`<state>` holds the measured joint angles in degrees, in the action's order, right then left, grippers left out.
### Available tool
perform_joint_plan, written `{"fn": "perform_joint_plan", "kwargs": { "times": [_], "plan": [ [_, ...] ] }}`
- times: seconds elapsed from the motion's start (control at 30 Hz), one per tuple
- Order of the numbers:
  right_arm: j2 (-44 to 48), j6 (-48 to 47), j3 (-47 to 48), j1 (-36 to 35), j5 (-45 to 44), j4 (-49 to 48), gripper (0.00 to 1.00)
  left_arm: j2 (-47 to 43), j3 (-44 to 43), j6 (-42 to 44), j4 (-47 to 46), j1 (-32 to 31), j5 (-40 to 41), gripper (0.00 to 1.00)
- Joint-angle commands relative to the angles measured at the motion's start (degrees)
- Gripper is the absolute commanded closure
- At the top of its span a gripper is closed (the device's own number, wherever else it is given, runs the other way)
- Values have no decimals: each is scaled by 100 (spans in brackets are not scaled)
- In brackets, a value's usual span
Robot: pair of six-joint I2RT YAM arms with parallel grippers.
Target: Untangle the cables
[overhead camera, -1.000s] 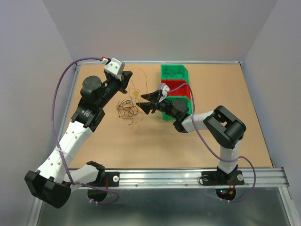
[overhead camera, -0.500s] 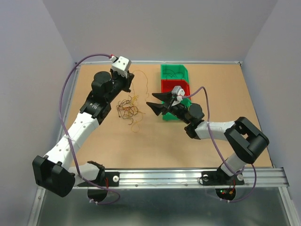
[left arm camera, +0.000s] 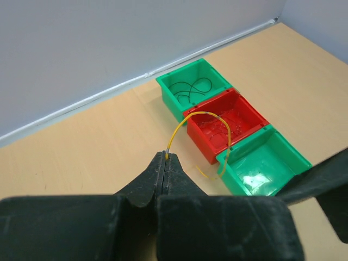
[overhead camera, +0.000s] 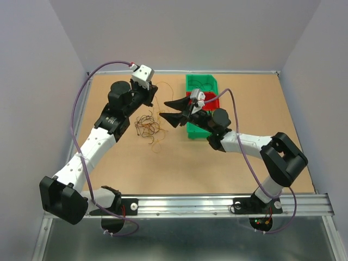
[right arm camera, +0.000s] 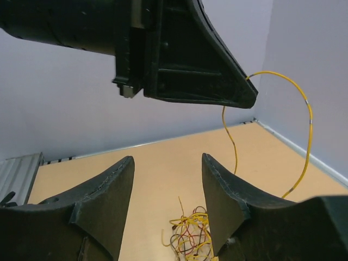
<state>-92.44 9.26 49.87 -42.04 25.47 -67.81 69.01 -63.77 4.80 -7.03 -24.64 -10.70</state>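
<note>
Now that our right hand [right arm camera: 167, 163] has swung in, spread wide, beside the yellow wire [left arm camera: 187, 117] our left hand [left arm camera: 165, 157] pinches aloft, we reckon one strand's nearly out; tangle [overhead camera: 148, 126] sits on bench [overhead camera: 244, 163].

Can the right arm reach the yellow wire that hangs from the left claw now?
Probably yes. The open right claw faces the yellow wire, which hangs free from the shut left claw, and nothing stands between them.

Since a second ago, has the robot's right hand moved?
Yes. The right hand has shifted slightly toward the far green bin, uncovering more of the near green bin.
</note>
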Motion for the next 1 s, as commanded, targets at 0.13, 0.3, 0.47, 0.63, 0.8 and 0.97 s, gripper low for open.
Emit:
{"fn": "perform_joint_plan", "kwargs": {
  "times": [0.13, 0.3, 0.47, 0.63, 0.8, 0.97],
  "plan": [
    [-941, 41, 1314, -32, -174, 962, 44, 25, -285, -23, -229, 12, -275, 100],
    [-1328, -11, 1675, -32, -543, 1235, 44, -28, -285, -23, -220, 21, -292, 100],
    [-1706, -99, 1956, -32, -807, 1358, 57, -72, -277, -14, -203, 12, -354, 100],
    [-1979, -144, 2097, -23, -763, 1385, 67, -169, -259, -40, -237, 30, 31, 100],
    [-2277, -12, 2202, -32, -518, 1385, 67, -336, -180, -260, -361, 249, 191, 100],
    [-2498, -64, 2291, -23, -447, 1525, 85, -424, -136, -453, -440, 530, 42, 100]
  ]
}}
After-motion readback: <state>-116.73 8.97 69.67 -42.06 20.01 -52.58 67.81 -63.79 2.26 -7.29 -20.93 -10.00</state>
